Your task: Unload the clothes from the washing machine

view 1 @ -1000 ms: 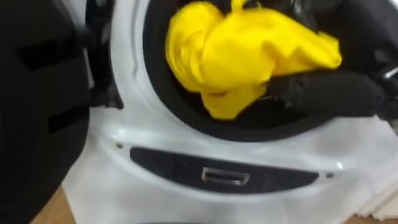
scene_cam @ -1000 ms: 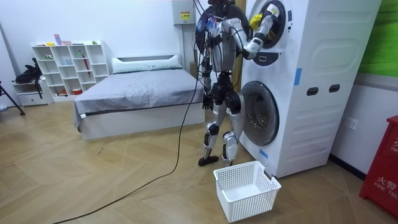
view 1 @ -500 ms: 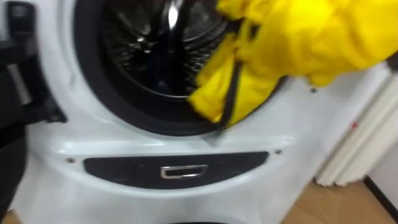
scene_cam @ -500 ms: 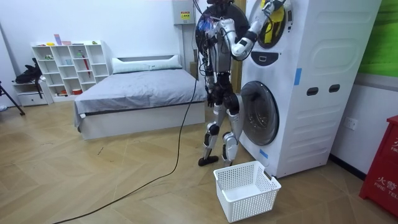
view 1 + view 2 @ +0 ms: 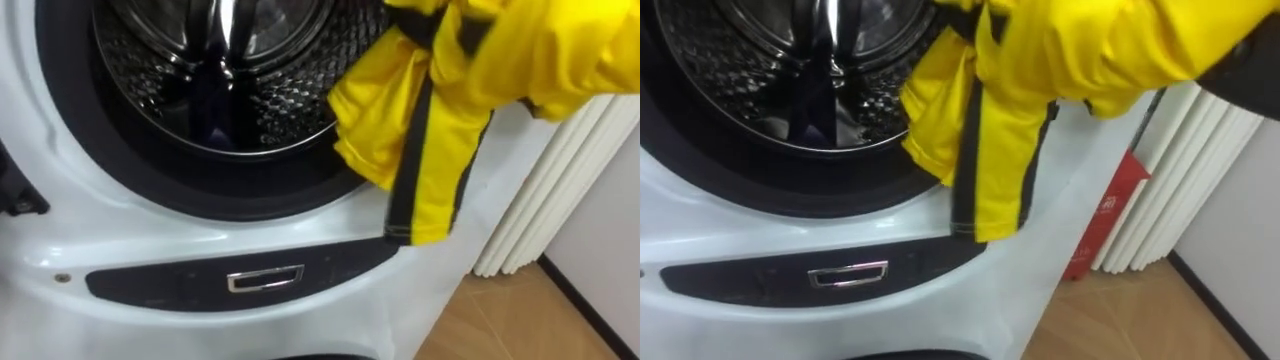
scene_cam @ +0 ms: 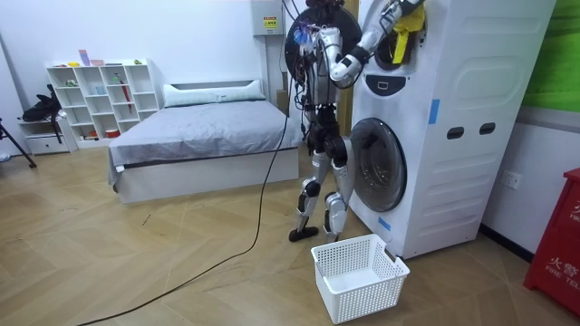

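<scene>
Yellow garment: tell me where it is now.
Yellow garment hangs at the eye views' upper right, in front of the drum's right rim, its lower end just above the dark panel.

Here I am in the room view: silver-grey legs with darker joints, dark feet. Dark torso, a tangle of wires bunched at my chest. A pale forearm ends in my right hand (image 6: 390,12). Straps rise off my shoulders, and a black cable trails behind me.

Bright even indoor light, glints on steel drum (image 5: 225,70), soft shadows
</scene>
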